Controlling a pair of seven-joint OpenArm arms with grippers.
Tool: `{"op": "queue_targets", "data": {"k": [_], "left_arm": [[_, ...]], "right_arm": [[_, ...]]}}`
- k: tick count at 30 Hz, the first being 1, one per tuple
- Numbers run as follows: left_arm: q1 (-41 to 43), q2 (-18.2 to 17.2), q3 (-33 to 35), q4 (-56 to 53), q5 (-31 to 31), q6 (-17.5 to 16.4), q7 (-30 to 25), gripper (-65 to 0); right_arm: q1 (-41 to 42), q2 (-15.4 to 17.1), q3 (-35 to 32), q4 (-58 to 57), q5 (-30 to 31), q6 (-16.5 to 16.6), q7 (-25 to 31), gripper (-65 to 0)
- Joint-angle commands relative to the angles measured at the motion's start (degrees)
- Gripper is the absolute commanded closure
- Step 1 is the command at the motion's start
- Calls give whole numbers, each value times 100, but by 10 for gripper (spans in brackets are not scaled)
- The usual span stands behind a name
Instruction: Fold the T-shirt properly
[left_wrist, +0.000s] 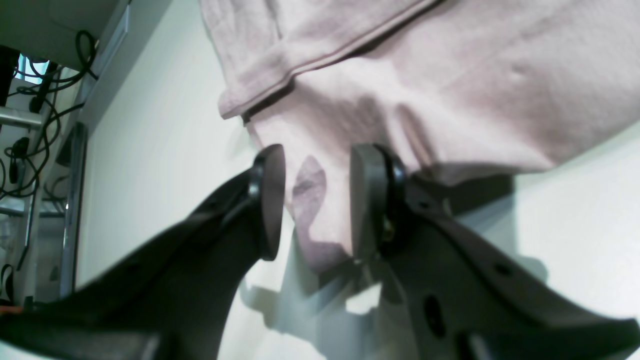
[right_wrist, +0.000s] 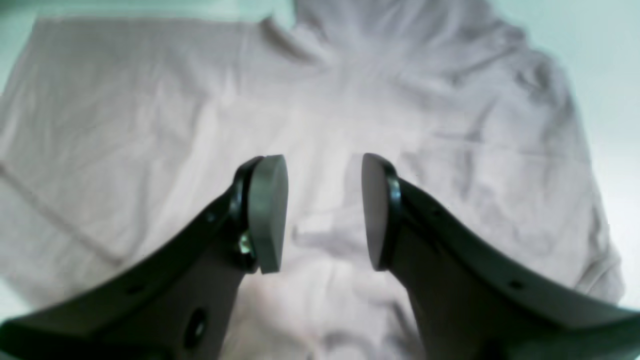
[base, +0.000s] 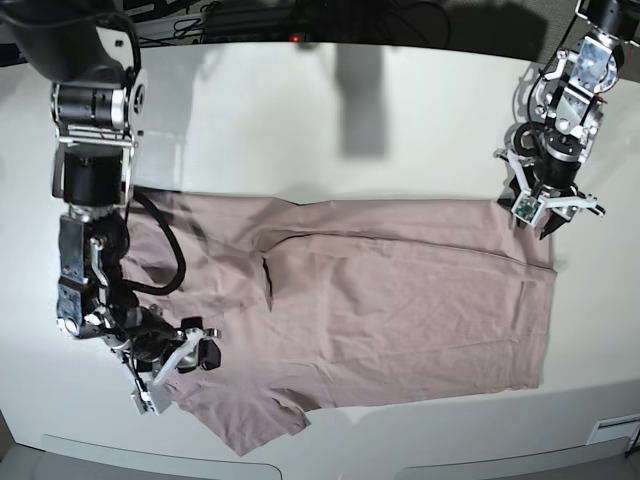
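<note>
Plain dusty pink-mauve short-sleeved cotton T-shirt (base: 380, 310) spread mostly flat across white tabletop (base: 300, 120), wrinkled, one sleeve folded over near bottom edge in base view. Left gripper (left_wrist: 316, 200) low at a corner of the shirt, jaws spread w/ a fold of pink cloth standing between the pads (left_wrist: 272, 200) (not pinched, gap visible on left side only). Right gripper (right_wrist: 324, 212) poised over the shirt's body, jaws parted, nothing between them, cloth beneath. In base view, right gripper near the sleeve end, left gripper at the opposite far corner, well apart. Black cables (left_wrist: 30, 125) past table edge, blurred.
</note>
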Motion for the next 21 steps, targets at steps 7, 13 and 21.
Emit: {"op": "queue_targets", "data": {"k": [7, 13, 21], "left_arm": [[-35, -68, -26, 52, 0, -26, 48, -215], [-33, -264, -26, 50, 492, -28, 243, -215], [-35, -839, -26, 50, 494, -26, 240, -215]], "right_arm": [[-769, 378, 157, 1010, 79, 41, -146, -255], [-1333, 474, 848, 1010, 85, 41, 188, -255], [-1397, 479, 1139, 1019, 402, 41, 98, -255]]}}
